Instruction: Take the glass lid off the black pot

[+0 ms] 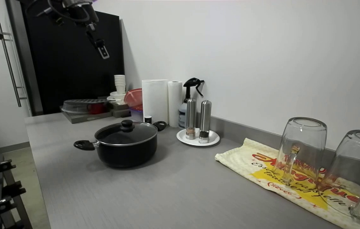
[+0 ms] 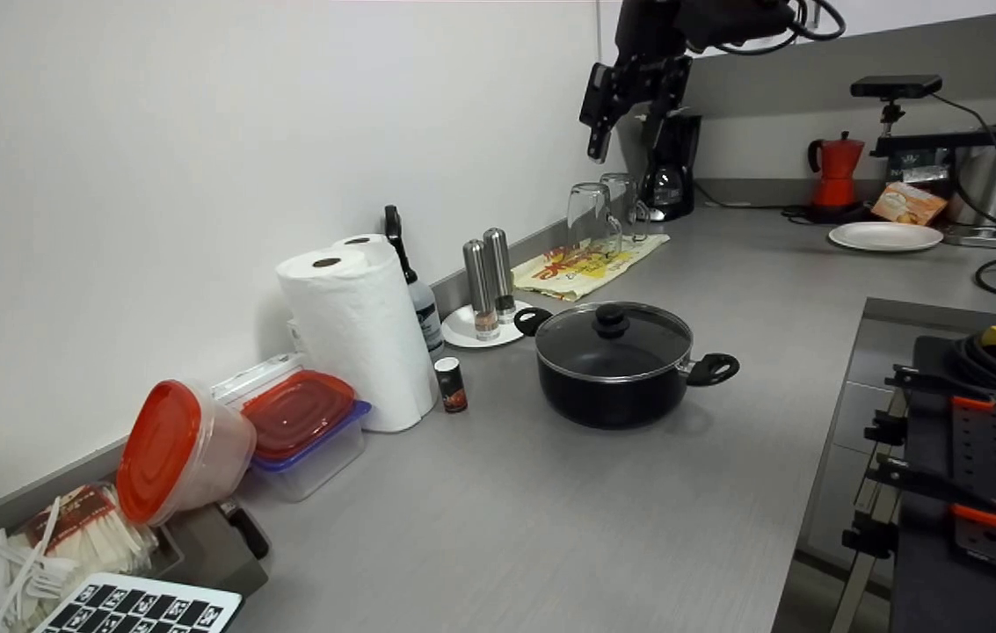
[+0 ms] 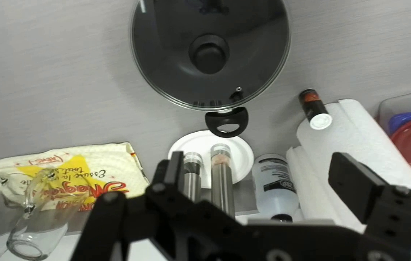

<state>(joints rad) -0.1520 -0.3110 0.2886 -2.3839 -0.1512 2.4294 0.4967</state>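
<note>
The black pot (image 1: 128, 156) stands on the grey counter, and it also shows in an exterior view (image 2: 610, 401). The glass lid (image 1: 141, 133) rests flat on it, with its black knob (image 1: 127, 124) on top. The lid also shows in an exterior view (image 2: 577, 347) and, cut off by the top edge, in the wrist view (image 3: 176, 78). In the wrist view one pot handle (image 3: 227, 121) sticks out from under the lid. My gripper (image 3: 258, 159) is open and empty, its fingers wide apart. It hangs well above the counter and touches nothing, as both exterior views (image 1: 103, 52) (image 2: 625, 149) show.
Two metal grinders (image 2: 490, 281) stand on a white plate (image 1: 180, 137) near the wall. A spray bottle (image 1: 182, 116), paper towel rolls (image 2: 357, 334) and a small black jar (image 2: 451, 384) are close by. Glass mugs (image 1: 300, 143) stand on a yellow cloth (image 1: 246, 149).
</note>
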